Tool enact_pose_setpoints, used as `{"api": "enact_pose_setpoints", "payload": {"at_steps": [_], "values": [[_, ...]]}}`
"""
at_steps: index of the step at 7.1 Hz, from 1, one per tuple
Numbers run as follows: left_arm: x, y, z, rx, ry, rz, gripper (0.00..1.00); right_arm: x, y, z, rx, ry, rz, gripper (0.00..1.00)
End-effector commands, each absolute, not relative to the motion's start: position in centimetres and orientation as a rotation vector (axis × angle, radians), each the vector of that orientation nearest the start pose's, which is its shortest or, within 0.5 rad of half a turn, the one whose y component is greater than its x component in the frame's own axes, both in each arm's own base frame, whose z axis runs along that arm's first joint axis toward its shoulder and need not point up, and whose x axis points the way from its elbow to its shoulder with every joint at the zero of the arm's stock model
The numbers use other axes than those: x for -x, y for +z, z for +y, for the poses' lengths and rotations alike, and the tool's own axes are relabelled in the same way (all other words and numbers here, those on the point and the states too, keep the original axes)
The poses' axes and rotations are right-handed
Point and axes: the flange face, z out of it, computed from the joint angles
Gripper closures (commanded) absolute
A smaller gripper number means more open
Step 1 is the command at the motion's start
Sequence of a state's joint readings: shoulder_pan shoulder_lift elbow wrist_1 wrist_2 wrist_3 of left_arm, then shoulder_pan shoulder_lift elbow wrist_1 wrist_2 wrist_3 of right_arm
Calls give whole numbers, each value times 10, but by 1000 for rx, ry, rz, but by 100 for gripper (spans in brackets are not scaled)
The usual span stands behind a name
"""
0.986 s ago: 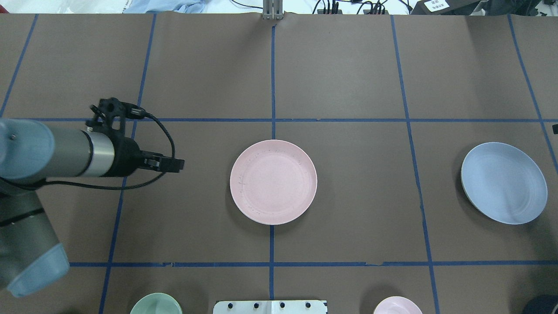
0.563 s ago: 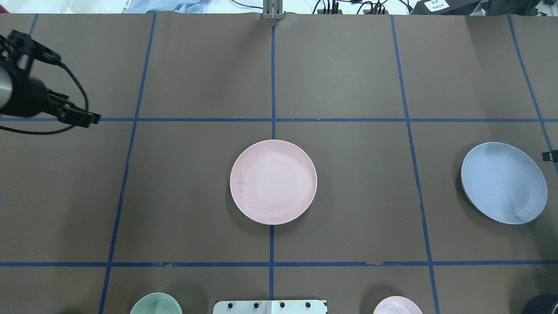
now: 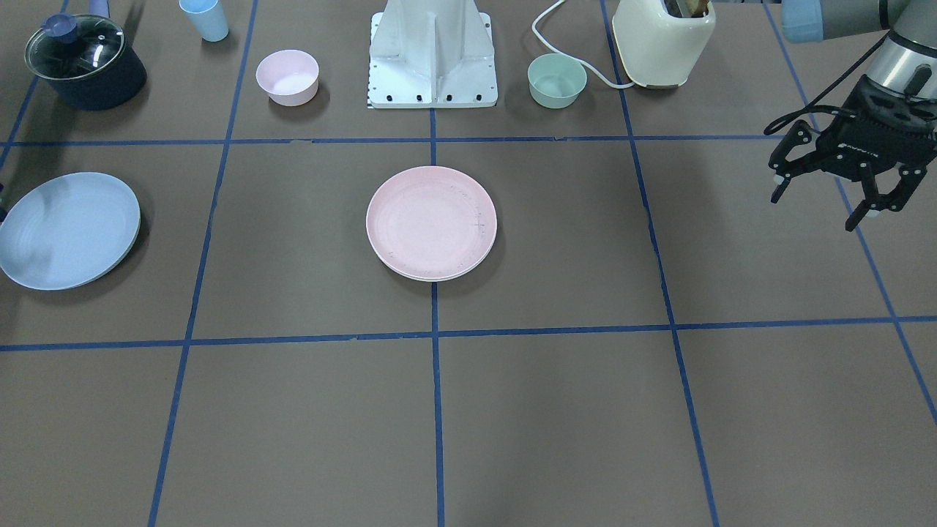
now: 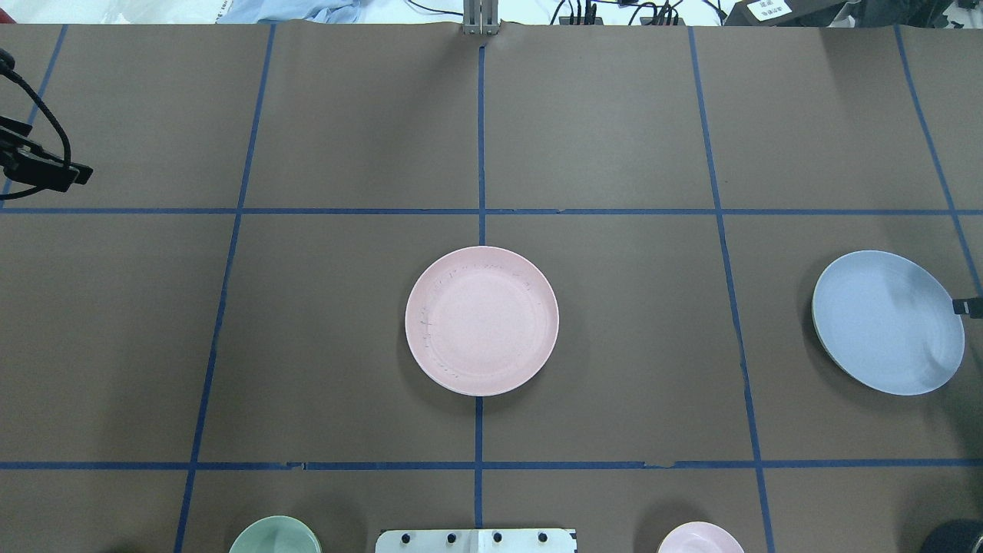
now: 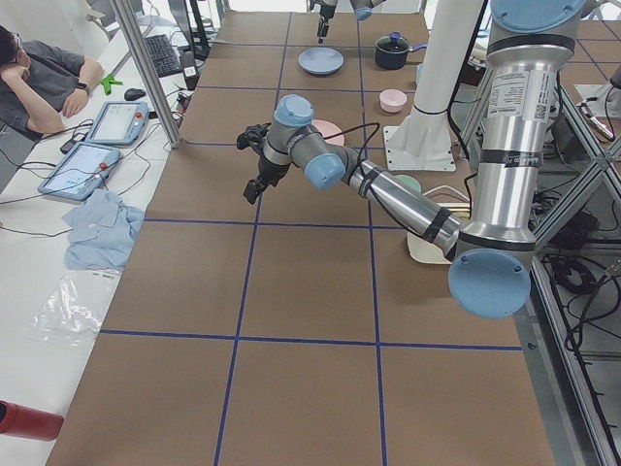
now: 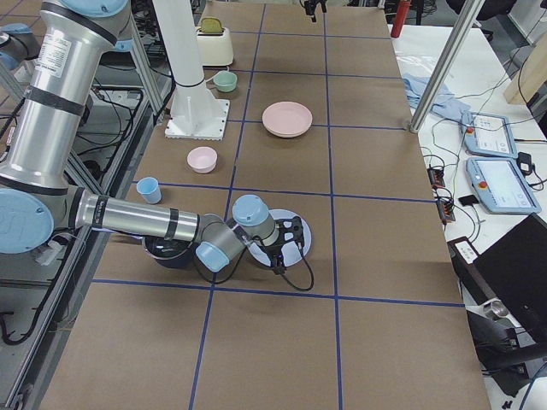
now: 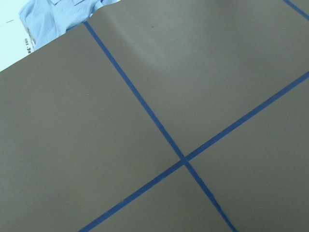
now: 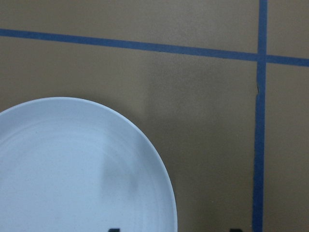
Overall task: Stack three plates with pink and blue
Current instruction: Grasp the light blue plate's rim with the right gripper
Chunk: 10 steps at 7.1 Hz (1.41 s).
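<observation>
The pink plate [image 3: 432,219] lies at the table's middle [image 4: 481,320]. A cream rim [image 3: 433,278] shows beneath its edge, so it seems to rest on the cream plate. The blue plate [image 4: 887,322] lies alone at the robot's right [image 3: 66,230]. My left gripper [image 3: 816,208] is open and empty, raised far off to the left [image 4: 46,173]. My right gripper [image 6: 289,242] hovers over the blue plate's outer edge, and only a tip shows in the overhead view [image 4: 969,307]. Its fingertips [image 8: 113,230] stand wide apart in the right wrist view, above the blue plate [image 8: 72,174].
Along the robot's side stand a small pink bowl [image 3: 287,77], a mint bowl [image 3: 556,80], a blue cup [image 3: 205,18], a dark lidded pot [image 3: 84,62], a cream toaster [image 3: 662,44] and the white robot base [image 3: 433,51].
My left gripper has pulled away from beside the pink plate to the far left edge of the overhead view. A tip of my right gripper has come in at the blue plate's right edge.
</observation>
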State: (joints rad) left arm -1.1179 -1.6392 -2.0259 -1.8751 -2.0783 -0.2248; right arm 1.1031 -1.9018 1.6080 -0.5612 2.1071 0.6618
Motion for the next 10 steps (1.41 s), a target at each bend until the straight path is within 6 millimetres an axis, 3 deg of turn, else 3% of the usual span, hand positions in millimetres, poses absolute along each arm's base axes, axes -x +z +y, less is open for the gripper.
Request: {"api": "enact_pose_setpoints", "payload": {"at_steps": [1, 3, 5, 7, 8, 9, 10], "values": [[-143, 379, -488, -603, 421, 721, 0, 110, 687, -363, -304, -34, -778, 46], [-143, 379, -488, -602, 421, 722, 0, 117, 691, -360, -289, -50, -777, 56], [-144, 379, -488, -602, 420, 724, 0, 118, 697, -358, -279, -52, -771, 100], [-143, 378, -488, -603, 416, 724, 0, 119, 695, -361, -297, -47, -760, 100], [-143, 378, -488, -602, 415, 725, 0, 125, 679, -372, -325, -55, -782, 100], [-143, 378, -488, -602, 413, 725, 0, 134, 646, -386, -369, -60, -822, 100], [-143, 378, -488, -601, 412, 726, 0, 148, 595, -407, -387, 4, -912, 100]]}}
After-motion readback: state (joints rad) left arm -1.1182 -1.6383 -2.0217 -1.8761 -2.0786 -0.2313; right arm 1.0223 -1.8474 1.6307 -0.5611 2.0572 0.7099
